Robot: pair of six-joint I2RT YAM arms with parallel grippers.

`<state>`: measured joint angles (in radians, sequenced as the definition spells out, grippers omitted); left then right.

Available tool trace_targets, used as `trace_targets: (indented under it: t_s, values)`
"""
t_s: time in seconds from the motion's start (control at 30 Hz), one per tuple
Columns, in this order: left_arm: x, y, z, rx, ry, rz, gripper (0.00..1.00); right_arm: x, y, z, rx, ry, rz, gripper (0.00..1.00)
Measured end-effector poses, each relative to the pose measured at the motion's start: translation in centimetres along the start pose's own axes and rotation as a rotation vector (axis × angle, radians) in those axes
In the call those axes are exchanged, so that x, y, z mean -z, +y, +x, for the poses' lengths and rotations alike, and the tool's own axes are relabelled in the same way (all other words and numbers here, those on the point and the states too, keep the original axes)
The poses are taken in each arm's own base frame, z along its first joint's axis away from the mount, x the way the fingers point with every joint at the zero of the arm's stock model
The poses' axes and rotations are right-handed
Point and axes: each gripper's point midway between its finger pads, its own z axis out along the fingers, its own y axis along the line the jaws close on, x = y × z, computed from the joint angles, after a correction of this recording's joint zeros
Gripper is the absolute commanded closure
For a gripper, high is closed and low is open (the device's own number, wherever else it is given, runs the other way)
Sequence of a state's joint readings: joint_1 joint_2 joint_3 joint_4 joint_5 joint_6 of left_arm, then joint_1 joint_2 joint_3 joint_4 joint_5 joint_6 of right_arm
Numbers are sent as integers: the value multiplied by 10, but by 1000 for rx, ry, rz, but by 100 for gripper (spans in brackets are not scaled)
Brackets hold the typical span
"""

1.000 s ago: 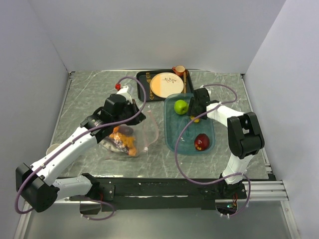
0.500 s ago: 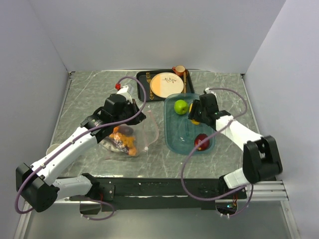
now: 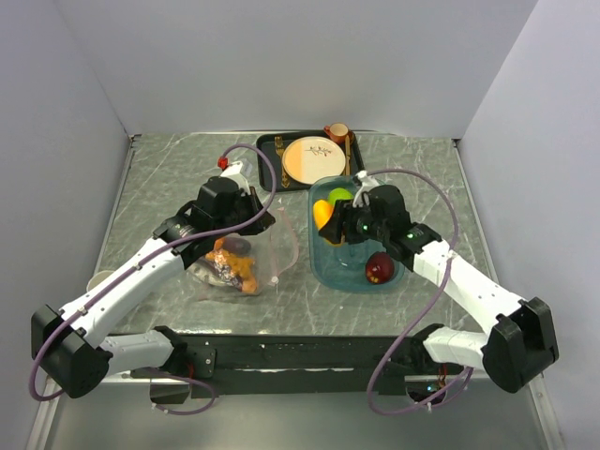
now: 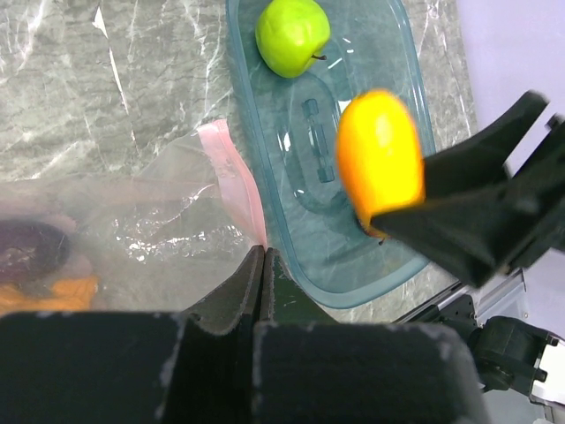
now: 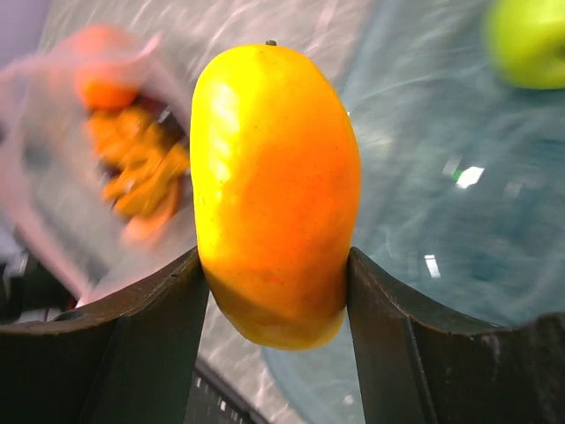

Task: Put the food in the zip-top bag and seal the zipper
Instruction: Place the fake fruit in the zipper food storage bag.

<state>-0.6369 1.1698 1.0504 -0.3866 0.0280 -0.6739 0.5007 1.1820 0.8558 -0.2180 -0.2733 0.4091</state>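
Two grips, your right gripper (image 5: 274, 296) clamps orange-yellow fruit (image 5: 274, 177), left gripper (image 4: 261, 258) pinched on zip-top bag (image 4: 168, 203) edge, bagged food (image 5: 132, 168) blurred.

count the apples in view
2. The green apple sits at the far end of the teal tray, the red apple at its near end. Others may be hidden inside the bag.

Robot lab cell: white walls (image 3: 281, 66), marble-pattern tabletop (image 3: 169, 178).
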Motion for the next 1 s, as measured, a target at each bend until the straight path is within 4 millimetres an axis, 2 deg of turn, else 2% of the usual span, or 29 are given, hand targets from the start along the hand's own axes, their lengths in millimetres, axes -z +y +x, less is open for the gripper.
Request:
trace_targets:
  t_s: [0.2, 0.53, 0.77, 1.0]
  values:
    - [0, 1, -1, 0, -4, -5, 99, 1, 25, 23, 70, 97, -124, 65]
    - [0, 1, -1, 0, -4, -5, 99, -5, 47, 64, 163, 258, -232, 64]
    - [-1, 1, 0, 0, -2, -8, 99, -18, 62, 63, 180, 281, -271, 64]
    - [-1, 2, 0, 2, -1, -9, 99, -40, 71, 63, 109, 298, -304, 63]
